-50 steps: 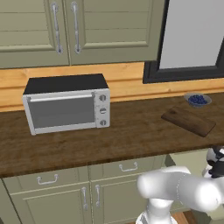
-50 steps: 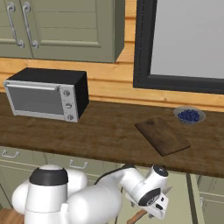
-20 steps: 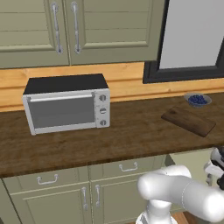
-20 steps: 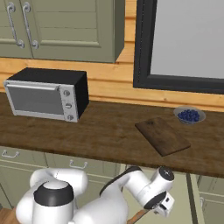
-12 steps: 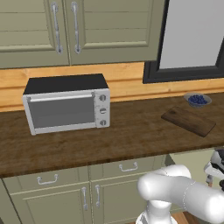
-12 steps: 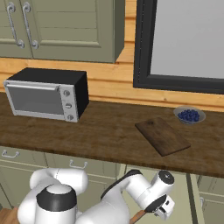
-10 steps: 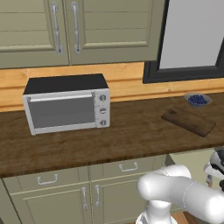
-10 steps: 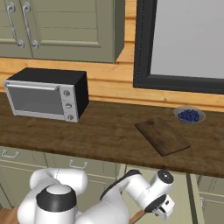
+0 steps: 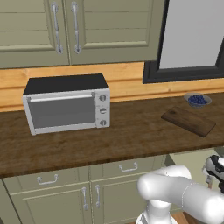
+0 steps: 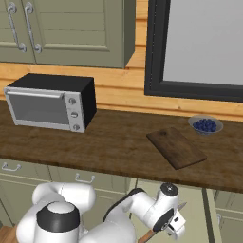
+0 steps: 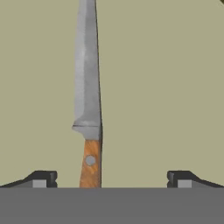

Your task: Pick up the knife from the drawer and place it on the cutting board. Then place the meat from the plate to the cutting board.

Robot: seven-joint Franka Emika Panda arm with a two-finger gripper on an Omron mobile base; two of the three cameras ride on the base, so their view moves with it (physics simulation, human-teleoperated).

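The knife (image 11: pixel 87 87) lies flat on the pale olive floor of the open drawer (image 11: pixel 166 87), silver blade pointing away and wooden handle (image 11: pixel 90 164) toward me. My gripper (image 11: pixel 111 179) hovers open just over the handle end, with the handle nearer the left fingertip (image 11: pixel 41 178) and nothing gripped. In the right base view the knife's handle (image 10: pixel 146 236) peeks out beside my lowered hand, inside the drawer (image 10: pixel 194 199) below the counter. The dark cutting board (image 10: pixel 176 147) (image 9: pixel 189 120) lies bare on the countertop. Plate and meat are out of view.
A small grey bowl of blue berries (image 10: pixel 205 125) (image 9: pixel 197 99) sits just behind the board. A silver toaster oven (image 9: pixel 65 107) (image 10: pixel 50 108) stands to the left on the counter. Cabinet doors hang above, and a dark-framed window (image 10: pixel 199 47) is behind the board.
My hand has sunk a little lower into the drawer toward the knife. The jaws stayed open, and the board and bowl have not moved.
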